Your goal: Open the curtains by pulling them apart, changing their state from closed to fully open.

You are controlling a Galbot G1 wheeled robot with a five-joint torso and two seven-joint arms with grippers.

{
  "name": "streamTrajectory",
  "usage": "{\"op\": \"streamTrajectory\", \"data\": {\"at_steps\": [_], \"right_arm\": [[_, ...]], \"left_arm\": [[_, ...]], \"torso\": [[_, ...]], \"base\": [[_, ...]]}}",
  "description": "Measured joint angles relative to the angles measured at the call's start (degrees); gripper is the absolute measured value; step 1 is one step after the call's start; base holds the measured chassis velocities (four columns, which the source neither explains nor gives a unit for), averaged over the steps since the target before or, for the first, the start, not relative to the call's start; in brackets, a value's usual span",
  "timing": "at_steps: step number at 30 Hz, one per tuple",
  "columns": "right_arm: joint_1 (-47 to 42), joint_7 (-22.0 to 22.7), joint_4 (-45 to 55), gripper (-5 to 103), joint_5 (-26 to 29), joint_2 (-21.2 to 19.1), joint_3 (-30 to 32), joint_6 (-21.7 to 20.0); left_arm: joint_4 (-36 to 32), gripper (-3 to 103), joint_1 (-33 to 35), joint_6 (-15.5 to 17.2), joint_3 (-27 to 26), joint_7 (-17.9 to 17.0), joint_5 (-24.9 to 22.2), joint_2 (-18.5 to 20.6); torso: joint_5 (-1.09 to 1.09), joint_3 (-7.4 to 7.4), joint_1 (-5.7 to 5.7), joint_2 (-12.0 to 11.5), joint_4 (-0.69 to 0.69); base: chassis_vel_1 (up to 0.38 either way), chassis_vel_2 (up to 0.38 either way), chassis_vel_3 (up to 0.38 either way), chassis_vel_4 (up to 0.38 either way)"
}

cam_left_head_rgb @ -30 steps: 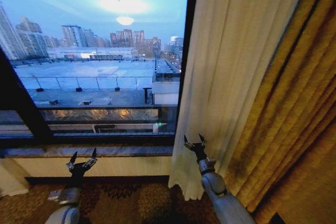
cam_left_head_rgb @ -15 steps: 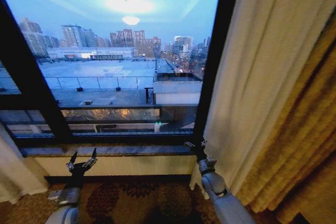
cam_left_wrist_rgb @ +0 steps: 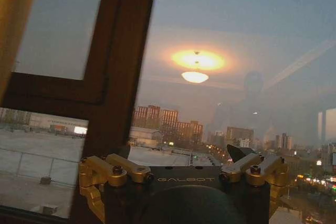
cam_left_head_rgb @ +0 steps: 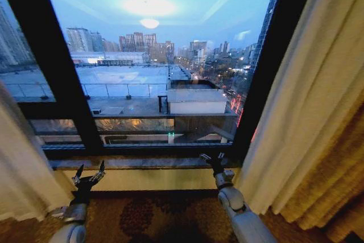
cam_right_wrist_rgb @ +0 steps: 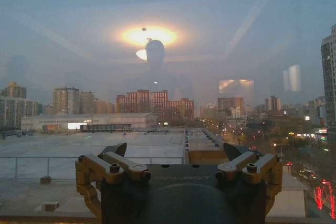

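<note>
The curtains are parted to both sides of the window. The left panel hangs at the left edge of the head view, its lower part bunched beside the sill. The right panel hangs at the right side, running from the top of the view down to the carpet. Just outside the right panel, a mustard-gold drape lies against it in heavy folds.

Between the 2 panels the glass is uncovered. 2 dark frame posts cross the window, 1 at the left and 1 at the right beside the right panel. Through the glass: a flat rooftop, a city skyline and a reflected ceiling lamp.

The left gripper is raised in front of the wall below the sill, right beside the left panel. Its fingers are spread wide and hold nothing. In the left wrist view the left gripper points at the glass beside a frame post, with both fingertips apart.

The right gripper is raised at sill height, near the right frame post and apart from the right panel. Its fingers are spread and hold nothing. In the right wrist view the right gripper faces the bare glass, with the 2 dark fingertips well separated and no fabric between them.
</note>
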Motion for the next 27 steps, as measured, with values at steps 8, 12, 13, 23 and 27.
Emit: {"op": "streamTrajectory", "data": {"at_steps": [8,12,13,23,27], "right_arm": [[0.0,0.0,0.0,100,0.0,0.0,0.0,0.0],[0.0,0.0,0.0,100,0.0,0.0,0.0,0.0],[0.0,0.0,0.0,100,0.0,0.0,0.0,0.0],[0.0,0.0,0.0,100,0.0,0.0,0.0,0.0],[0.0,0.0,0.0,100,0.0,0.0,0.0,0.0]], "left_arm": [[0.0,100,0.0,0.0,0.0,0.0,0.0,0.0],[0.0,100,0.0,0.0,0.0,0.0,0.0,0.0],[0.0,100,0.0,0.0,0.0,0.0,0.0,0.0],[0.0,100,0.0,0.0,0.0,0.0,0.0,0.0],[0.0,100,0.0,0.0,0.0,0.0,0.0,0.0]], "torso": [[0.0,0.0,0.0,0.0,0.0],[0.02,0.0,0.01,0.0,0.0],[0.0,0.0,0.01,0.0,-0.01],[-0.02,-0.01,0.01,0.0,0.0],[0.02,0.0,0.01,0.0,0.0]], "base": [[0.347,0.36,-0.339,-0.373],[0.369,0.364,-0.351,-0.351],[0.344,0.355,-0.334,-0.347],[0.357,0.35,-0.364,-0.339],[0.376,0.37,-0.368,-0.361]]}}
